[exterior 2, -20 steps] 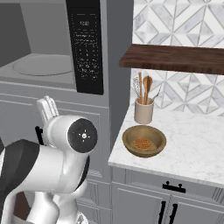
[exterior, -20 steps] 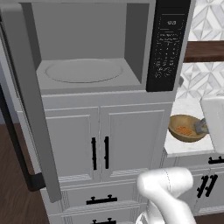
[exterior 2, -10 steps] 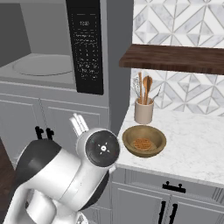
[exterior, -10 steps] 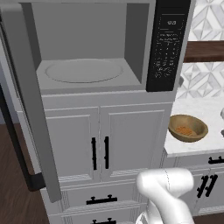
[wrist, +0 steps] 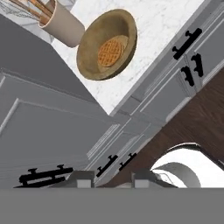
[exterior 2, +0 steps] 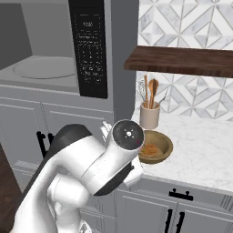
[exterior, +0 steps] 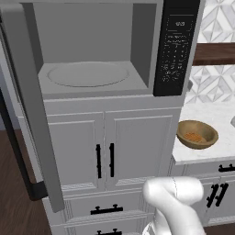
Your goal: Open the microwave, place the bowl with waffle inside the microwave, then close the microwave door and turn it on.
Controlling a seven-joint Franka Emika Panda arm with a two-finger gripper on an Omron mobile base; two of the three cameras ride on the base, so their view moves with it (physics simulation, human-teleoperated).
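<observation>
While the microwave door (exterior: 32, 114) is hanging wide open at the left with its long black handle toward the near side, the arm is swinging its elbow up and to the right in the right base view compared with a second ago, and the white hand that was showing just beside the bowl with waffle (exterior: 197, 134) in the left base view is no longer showing there. The end effector (wrist: 114, 178) is now looking down along the cabinet fronts, its two tips standing a little apart with nothing between them, where they were shut a moment back. The bowl is sitting where it was, on the white marble bench (exterior: 213, 114) to the right of the microwave (exterior: 92, 36), just near of a beige utensil holder (exterior 2: 149, 115), so the carrying step is probably only getting ready: the grasp is not yet made and the turntable (exterior: 87, 74) is waiting bare. Behind the bench a patterned tile wall (exterior 2: 191, 22) is rising under a dark wooden shelf (exterior 2: 182, 61); grey cabinet doors (exterior: 78, 156) are running below, and a dark wood floor (wrist: 192, 118) is lying at the near side
</observation>
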